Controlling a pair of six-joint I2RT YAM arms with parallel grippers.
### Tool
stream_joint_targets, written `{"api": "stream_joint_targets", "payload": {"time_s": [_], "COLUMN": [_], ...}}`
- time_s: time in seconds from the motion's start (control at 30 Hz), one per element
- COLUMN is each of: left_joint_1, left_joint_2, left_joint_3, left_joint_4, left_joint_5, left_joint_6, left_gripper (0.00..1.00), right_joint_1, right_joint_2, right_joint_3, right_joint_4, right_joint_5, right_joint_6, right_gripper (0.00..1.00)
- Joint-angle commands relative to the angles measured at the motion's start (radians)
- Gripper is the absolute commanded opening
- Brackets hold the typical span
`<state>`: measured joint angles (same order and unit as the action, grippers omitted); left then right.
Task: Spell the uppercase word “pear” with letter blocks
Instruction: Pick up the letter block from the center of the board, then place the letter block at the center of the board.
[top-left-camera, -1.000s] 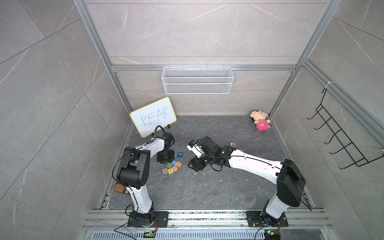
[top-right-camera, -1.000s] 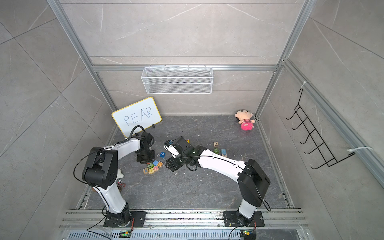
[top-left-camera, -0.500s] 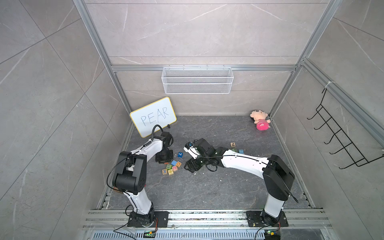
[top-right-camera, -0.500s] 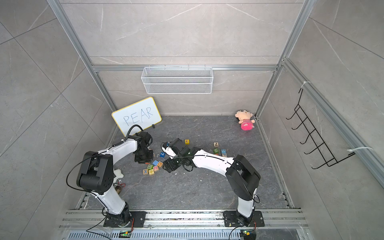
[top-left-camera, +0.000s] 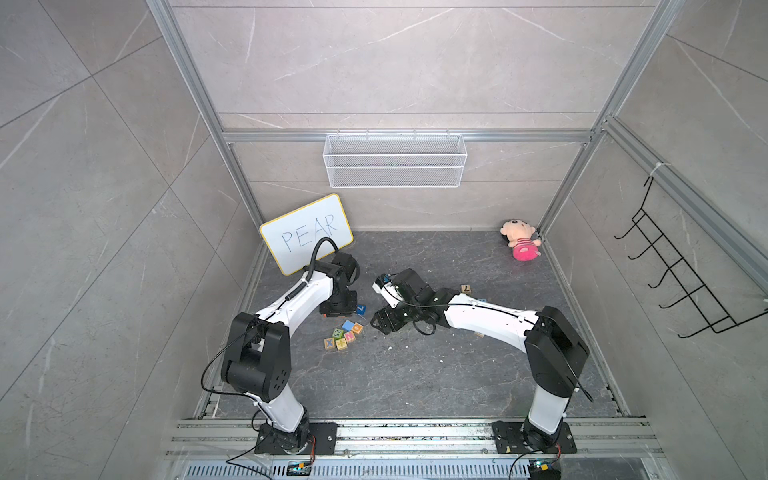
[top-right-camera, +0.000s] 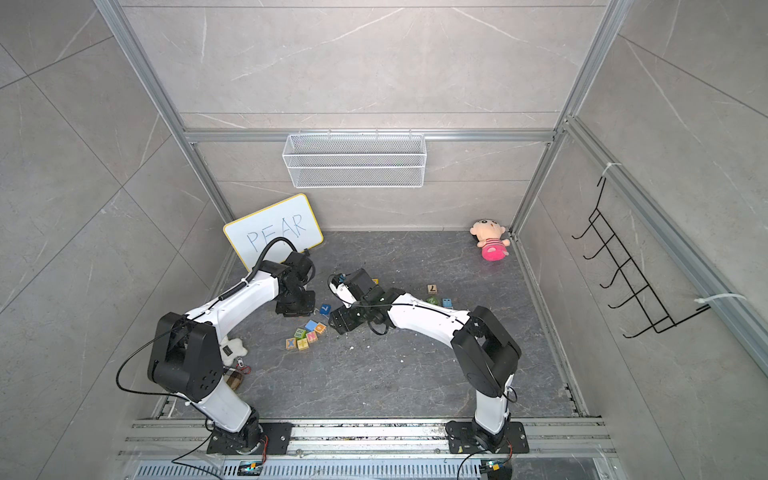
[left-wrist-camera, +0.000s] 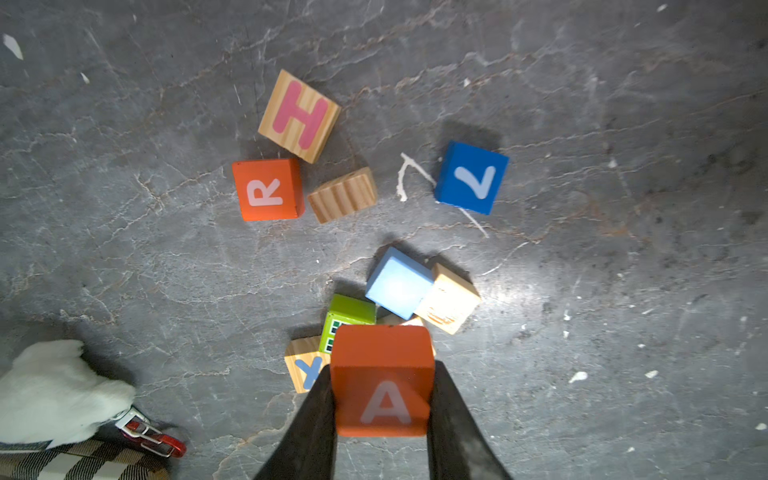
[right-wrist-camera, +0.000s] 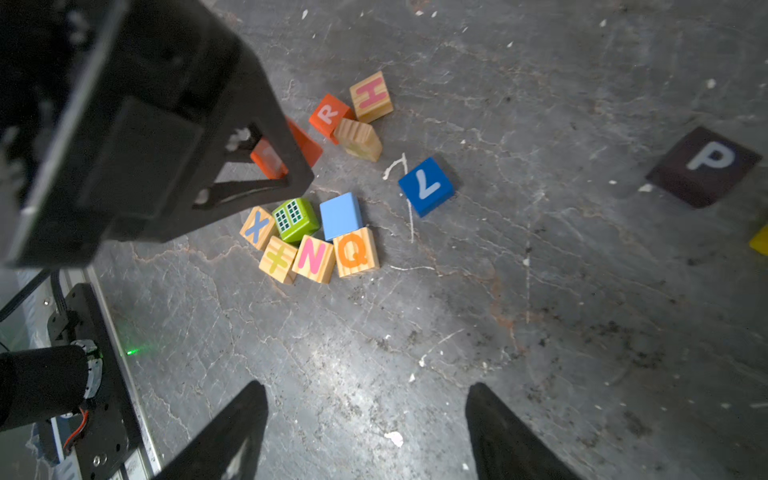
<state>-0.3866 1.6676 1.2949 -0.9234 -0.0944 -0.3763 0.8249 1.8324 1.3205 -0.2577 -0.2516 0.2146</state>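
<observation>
My left gripper (left-wrist-camera: 382, 374) is shut on the orange-red A block (left-wrist-camera: 382, 382), which hangs just above a cluster of cubes. In the right wrist view the same A block (right-wrist-camera: 270, 160) shows between the left gripper's fingers. The orange R block (left-wrist-camera: 268, 189) lies on the floor beside a wooden H cube (left-wrist-camera: 299, 116). The black P block (right-wrist-camera: 704, 164) lies apart from the cluster, and a yellow cube's corner (right-wrist-camera: 760, 241) shows at the frame edge, its letter hidden. My right gripper (right-wrist-camera: 365, 386) is open and empty above bare floor, next to the left gripper (top-left-camera: 336, 309) in both top views.
Wooden X, plus, N and Q cubes, a green cube (right-wrist-camera: 295, 218) and a light blue cube (right-wrist-camera: 340, 216) lie bunched together. A blue cube (right-wrist-camera: 426, 187) lies nearby. A whiteboard reading PEAR (top-left-camera: 305, 237) leans at the back left. A pink plush toy (top-left-camera: 521, 245) sits back right.
The right arm's elbow has swung left and its gripper has shifted only slightly. The left gripper has kept hold of the A block, lifting it.
</observation>
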Motion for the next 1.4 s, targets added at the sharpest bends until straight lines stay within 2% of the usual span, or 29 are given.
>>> {"api": "stream_joint_targets", "payload": {"time_s": [0.0,0.37,0.5,0.73,0.97,1.23,1.37], "left_joint_1": [-0.038,-0.169,-0.225,-0.308,-0.336,-0.335,-0.334], "left_joint_2": [-0.031,0.095,0.198,0.460,0.702,0.873,0.922], "left_joint_3": [0.062,0.314,0.452,0.804,1.104,1.275,1.295], "left_joint_4": [-0.066,-0.088,-0.095,-0.148,-0.207,-0.184,-0.119], "left_joint_5": [-0.024,-0.047,-0.043,-0.009,0.016,0.010,0.012], "left_joint_6": [-0.061,-0.162,-0.171,-0.163,-0.173,-0.187,-0.193], "left_gripper": [0.24,0.22,0.21,0.17,0.16,0.16,0.17], "right_joint_1": [-0.034,-0.156,-0.210,-0.312,-0.352,-0.384,-0.387], "right_joint_2": [-0.060,-0.191,-0.250,-0.334,-0.391,-0.447,-0.465], "right_joint_3": [-0.032,-0.105,-0.154,-0.225,-0.273,-0.328,-0.352], "right_joint_4": [0.024,-0.038,-0.056,-0.102,-0.115,-0.103,-0.100], "right_joint_5": [-0.014,0.032,0.069,0.123,0.156,0.204,0.208], "right_joint_6": [0.029,0.060,0.069,0.097,0.100,0.121,0.124], "right_gripper": [0.78,0.77,0.77,0.77,0.76,0.76,0.76]}}
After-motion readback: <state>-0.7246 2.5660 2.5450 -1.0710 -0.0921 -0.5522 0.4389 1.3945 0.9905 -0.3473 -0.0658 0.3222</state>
